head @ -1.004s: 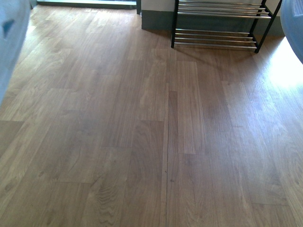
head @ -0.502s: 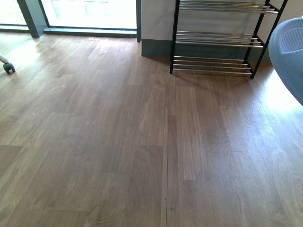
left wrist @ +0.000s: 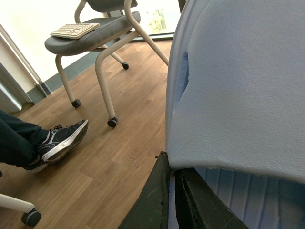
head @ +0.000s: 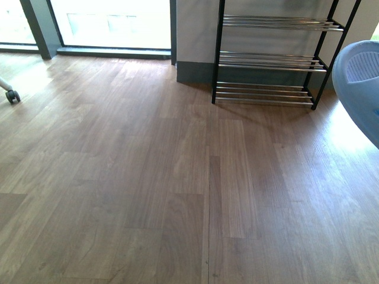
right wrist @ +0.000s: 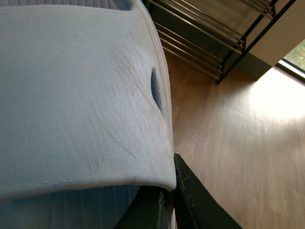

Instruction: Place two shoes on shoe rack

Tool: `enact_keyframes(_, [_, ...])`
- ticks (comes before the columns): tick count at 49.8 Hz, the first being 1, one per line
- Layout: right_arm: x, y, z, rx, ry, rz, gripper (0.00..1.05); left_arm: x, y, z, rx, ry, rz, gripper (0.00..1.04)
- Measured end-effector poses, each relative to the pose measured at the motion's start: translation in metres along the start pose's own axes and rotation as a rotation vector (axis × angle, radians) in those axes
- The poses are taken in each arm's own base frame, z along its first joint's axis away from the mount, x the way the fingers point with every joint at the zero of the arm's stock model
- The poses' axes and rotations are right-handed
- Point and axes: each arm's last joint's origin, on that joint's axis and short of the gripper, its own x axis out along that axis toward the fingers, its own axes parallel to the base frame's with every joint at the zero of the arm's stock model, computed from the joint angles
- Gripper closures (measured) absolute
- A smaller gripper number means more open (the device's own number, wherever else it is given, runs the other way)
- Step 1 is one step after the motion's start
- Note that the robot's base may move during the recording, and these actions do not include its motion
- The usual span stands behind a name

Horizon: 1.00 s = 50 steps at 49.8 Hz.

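Observation:
The black shoe rack (head: pixel 269 59) with silver bars stands against the far wall, right of centre; its tiers in view hold nothing. One pale blue slide (head: pixel 361 86) hangs at the right edge of the front view. In the right wrist view that slide (right wrist: pixel 81 95) fills about the left half of the picture, and my right gripper (right wrist: pixel 171 200) is shut on its side edge, with the shoe rack (right wrist: pixel 209 38) beyond. My left gripper (left wrist: pixel 172 195) is shut on the edge of the other pale blue slide (left wrist: pixel 238 86), held above the wood floor.
Wood floor (head: pixel 148 177) stretches from me to the rack. A chair castor (head: pixel 12 96) shows at the far left by the window. In the left wrist view a grey chair (left wrist: pixel 95 33) carries a keyboard (left wrist: pixel 74 30), and a person's dark sneaker (left wrist: pixel 62 140) rests on the floor.
The front view has tilted up: the rack now shows lower and fuller, with three tiers. The slide at the left edge has left the view; the right one sits lower.

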Motion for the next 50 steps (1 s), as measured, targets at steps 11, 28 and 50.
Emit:
enact_keyframes(11, [0.0, 0.0, 0.0, 0.0, 0.0, 0.0, 1.03, 0.0, 0.0001, 0.0001, 0.005, -0.001, -0.001, 1.03])
enact_keyframes(28, [-0.0001, 0.0, 0.0001, 0.0, -0.001, 0.0, 1.03, -0.0002, 0.0003, 0.0003, 0.003, -0.002, -0.001, 1.03])
enact_keyframes(50, [0.0001, 0.0001, -0.0001, 0.0, 0.0, 0.001, 1.03, -0.0002, 0.0004, 0.0004, 0.003, -0.003, -0.001, 1.03])
